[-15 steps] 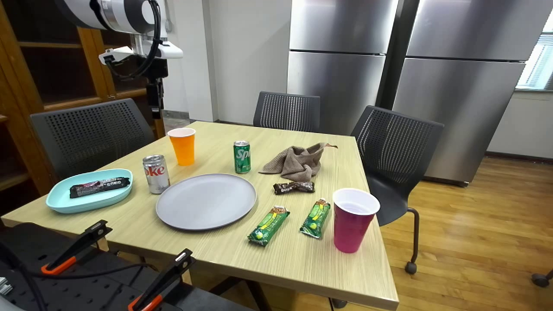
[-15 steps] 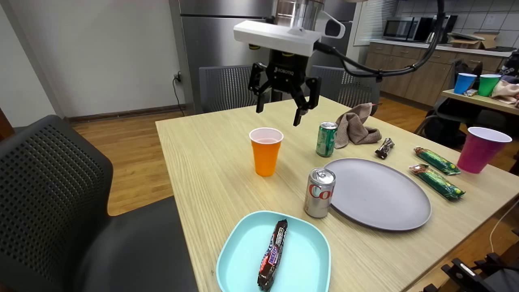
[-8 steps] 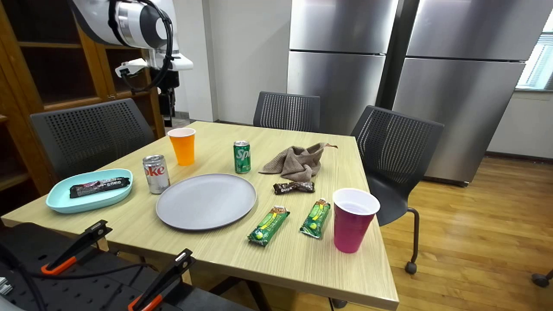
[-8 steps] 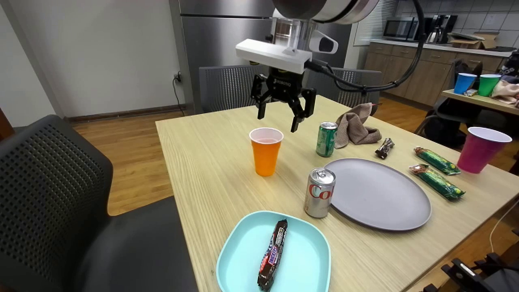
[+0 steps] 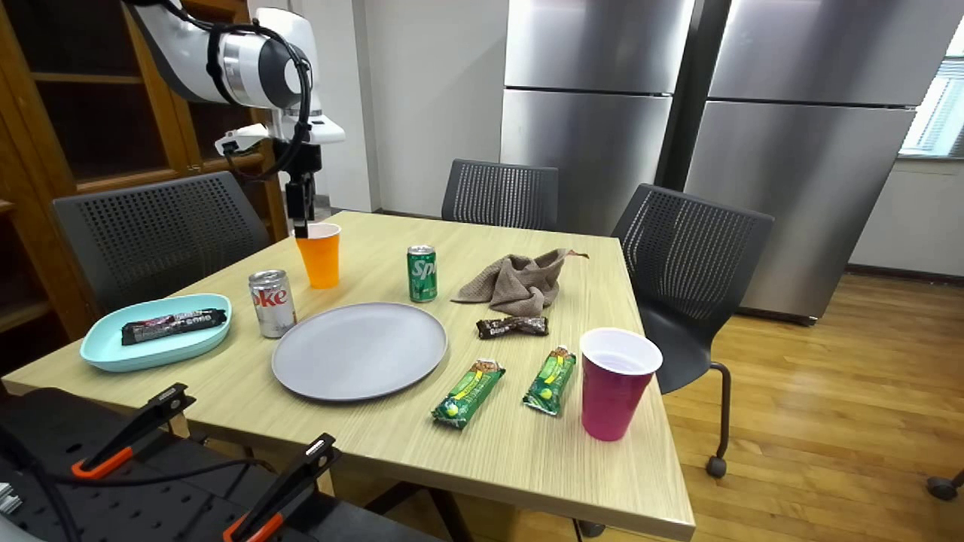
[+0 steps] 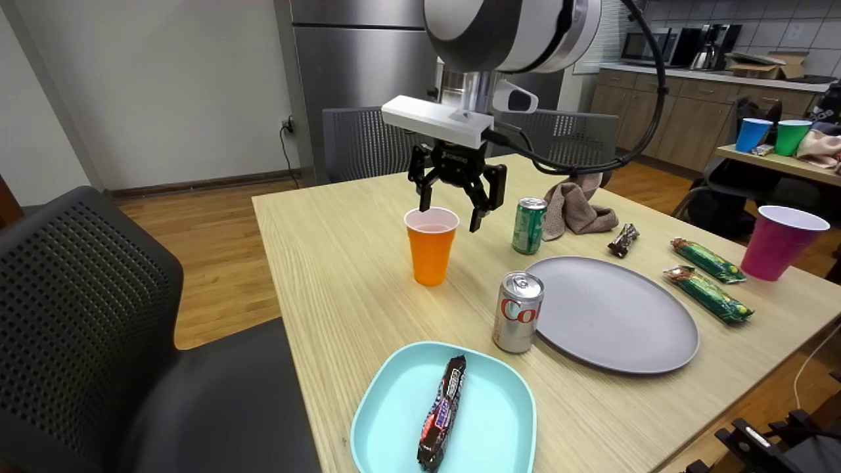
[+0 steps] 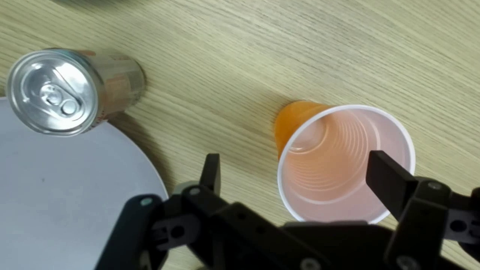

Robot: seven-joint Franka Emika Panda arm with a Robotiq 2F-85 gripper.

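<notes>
while wide-jawed, claw (image 6: 450, 216) perhaps above orange cup (image 6: 431, 255)

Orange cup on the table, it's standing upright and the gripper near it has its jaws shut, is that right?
Not quite: the orange cup is standing upright on the table, but the gripper near it has its jaws open, not shut; the wrist view shows them wide apart.

In an exterior view, the white-and-gray arm (image 6: 512, 33) extends down from the top edge, a black cable (image 6: 659, 90) looping off its side. Below the silvery wrist (image 6: 466, 90), the black pincer (image 6: 451, 211) points downward, its 2 fingers (image 7: 390, 180) spread wide apart.
</notes>
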